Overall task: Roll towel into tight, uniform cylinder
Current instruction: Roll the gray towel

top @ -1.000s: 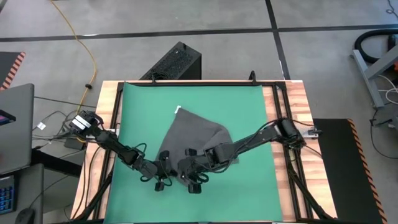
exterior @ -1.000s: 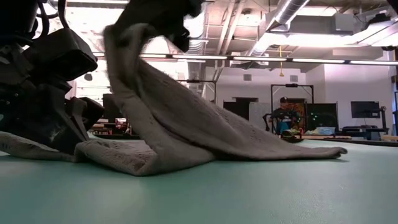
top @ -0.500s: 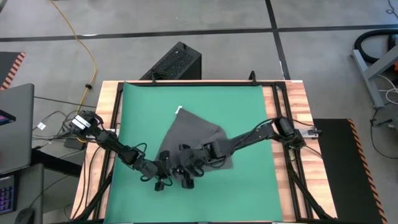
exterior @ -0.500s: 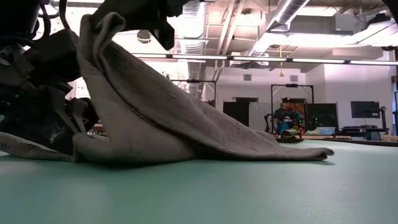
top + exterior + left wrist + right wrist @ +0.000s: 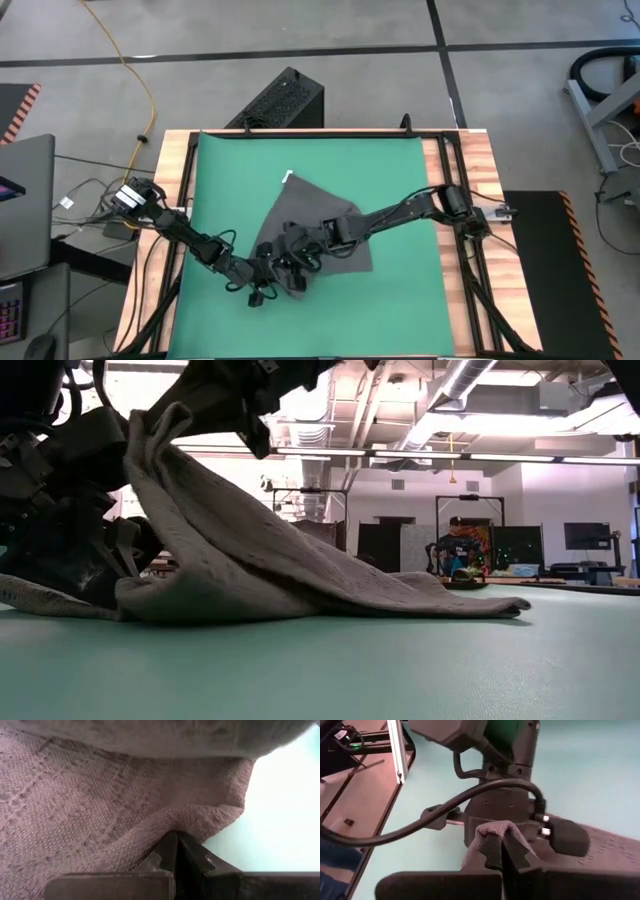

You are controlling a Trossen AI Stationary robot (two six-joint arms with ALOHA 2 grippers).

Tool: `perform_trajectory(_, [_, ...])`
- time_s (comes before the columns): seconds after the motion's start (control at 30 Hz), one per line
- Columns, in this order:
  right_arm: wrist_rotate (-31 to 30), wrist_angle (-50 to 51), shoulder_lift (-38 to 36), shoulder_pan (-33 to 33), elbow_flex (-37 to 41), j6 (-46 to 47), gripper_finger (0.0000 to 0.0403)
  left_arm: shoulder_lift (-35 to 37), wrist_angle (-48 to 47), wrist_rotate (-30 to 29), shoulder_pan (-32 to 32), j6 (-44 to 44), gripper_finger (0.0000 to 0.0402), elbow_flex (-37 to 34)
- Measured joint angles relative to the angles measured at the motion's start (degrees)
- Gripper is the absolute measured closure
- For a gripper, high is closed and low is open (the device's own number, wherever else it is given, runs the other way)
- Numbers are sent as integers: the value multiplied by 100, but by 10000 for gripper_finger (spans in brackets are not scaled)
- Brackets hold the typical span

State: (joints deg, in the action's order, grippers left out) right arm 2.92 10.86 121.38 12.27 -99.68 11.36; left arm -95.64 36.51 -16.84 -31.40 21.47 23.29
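The dark grey towel [image 5: 322, 212] lies on the green mat [image 5: 400, 170], with its white tag [image 5: 287, 177] at the far corner. Part of it is drawn up into a sloping sheet [image 5: 230, 530]. My left gripper [image 5: 260, 274] is at the towel's near left part, low at the mat, and is shut on cloth [image 5: 177, 842]. My right gripper [image 5: 290, 264] is right beside it, above the mat. It is shut on a raised bit of the towel [image 5: 503, 836]. In the low view the right gripper [image 5: 235, 390] shows at the top. My left gripper pinches the towel's edge [image 5: 165, 822] between its two shut fingers, coming in low from the table's left. That part of the towel stays down at the mat [image 5: 120, 600]. My right gripper pinches a small bunched fold of the towel [image 5: 496, 826] between its shut fingers, held clear above the mat. The cloth slopes down from the hold [image 5: 160, 425] to the mat, its far end [image 5: 500, 605] lying flat.
The mat covers a wooden table with black rails [image 5: 455, 200] on both sides. Cables [image 5: 120, 215] run at the left arm's base. In the low view, a person [image 5: 458, 550] sits far back in the room. Bare mat shows at the right [image 5: 410, 260] and far left [image 5: 225, 170].
My right gripper has carried its held part of the towel toward the table's left, close to my left gripper. The raised cloth has leaned over leftward and its right end has drawn in. My left gripper has kept still.
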Motion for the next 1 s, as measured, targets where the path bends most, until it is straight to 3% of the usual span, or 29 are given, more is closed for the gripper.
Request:
perform_trajectory(0.23, [236,-132,148,13,-7,37,396,114,-210,412,-2,98,401,-13])
perform_trajectory(0.4, [176,-105,185,37,0,11,396,774,-1110,704,1,236,401,-5])
perform_trajectory(0.63, [163,-143,190,12,2,3,396,2110,-2273,573,4,390,401,-5])
perform_trajectory(0.73, [164,-214,190,17,2,-119,396,2578,-2408,111,-22,423,401,-5])
perform_trajectory(0.87, [176,-361,253,12,2,-170,396,2961,-2592,-45,-33,131,402,6])
perform_trajectory(1.0, [371,-530,318,-4,4,-229,396,3037,-3563,-186,-20,415,401,-5])
